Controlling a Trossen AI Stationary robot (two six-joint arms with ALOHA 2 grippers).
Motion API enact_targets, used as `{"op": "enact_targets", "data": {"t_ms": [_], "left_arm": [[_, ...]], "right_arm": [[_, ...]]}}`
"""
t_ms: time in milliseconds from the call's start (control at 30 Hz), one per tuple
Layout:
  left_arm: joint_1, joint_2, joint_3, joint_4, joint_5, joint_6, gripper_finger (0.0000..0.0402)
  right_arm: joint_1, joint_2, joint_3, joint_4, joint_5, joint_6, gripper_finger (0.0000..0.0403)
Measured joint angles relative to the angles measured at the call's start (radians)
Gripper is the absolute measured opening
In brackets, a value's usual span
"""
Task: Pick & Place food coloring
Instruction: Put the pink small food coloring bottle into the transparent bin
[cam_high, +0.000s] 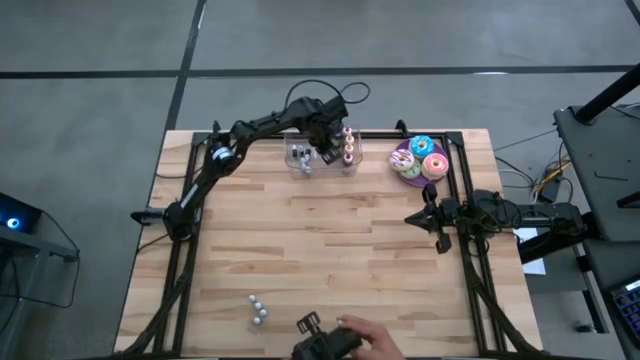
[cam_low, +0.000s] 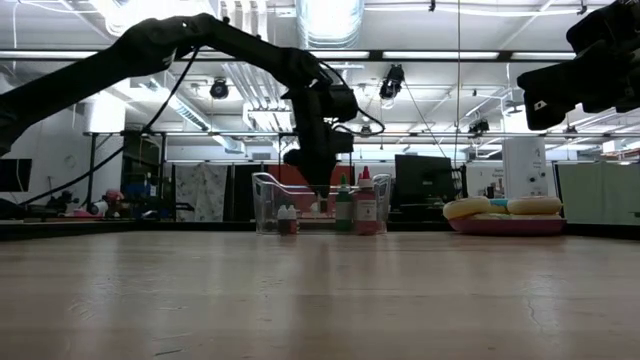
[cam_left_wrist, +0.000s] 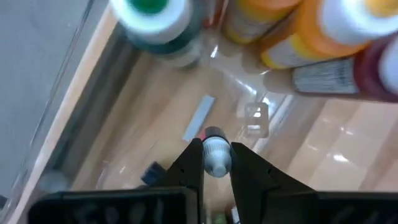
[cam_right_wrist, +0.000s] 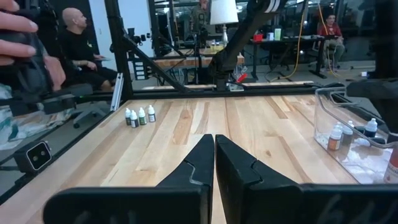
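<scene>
A clear plastic bin (cam_high: 296, 168) stands at the table's far edge. My left gripper (cam_left_wrist: 216, 148) reaches down into it, shut on a tiny white-capped food coloring bottle (cam_left_wrist: 216, 159). Other tiny bottles (cam_low: 287, 218) stand on the bin's floor at its left end. Larger bottles with green (cam_left_wrist: 155, 22), orange (cam_left_wrist: 311, 31) and red caps stand at its right end. Several more tiny bottles (cam_right_wrist: 140, 116) stand upright together near the table's near-left edge (cam_high: 258, 312). My right gripper (cam_right_wrist: 214, 142) is shut and holds nothing, level above the right edge. My left gripper pinches the tiny bottle's white cap (cam_left_wrist: 216, 163) between its two fingers. The fingers come from above, slanting down into the bin. The bottle hangs upright below them, its dark body (cam_left_wrist: 213, 133) toward the bin's floor. Whether its base touches the floor, I cannot tell.
A purple plate (cam_high: 400, 172) with frosted doughnuts (cam_high: 428, 158) sits right of the bin. A person's hand (cam_high: 368, 336) holds a dark device (cam_high: 322, 347) at the near edge. Bare wood (cam_high: 330, 240) fills the table's middle. People sit in the room beyond.
</scene>
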Motion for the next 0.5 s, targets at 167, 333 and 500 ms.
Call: {"op": "enact_targets", "data": {"t_ms": [167, 333, 500], "left_arm": [[0.028, 0.001, 0.000, 0.004, 0.000, 0.000, 0.0032], [0.055, 0.001, -0.001, 0.009, 0.000, 0.000, 0.0032], [0.064, 0.019, -0.001, 0.012, 0.003, 0.000, 0.0032]], "right_arm": [[0.000, 0.000, 0.000, 0.000, 0.000, 0.000, 0.0008], [0.000, 0.000, 0.000, 0.000, 0.000, 0.000, 0.0008], [0.000, 0.000, 0.000, 0.000, 0.000, 0.000, 0.0009]]}}
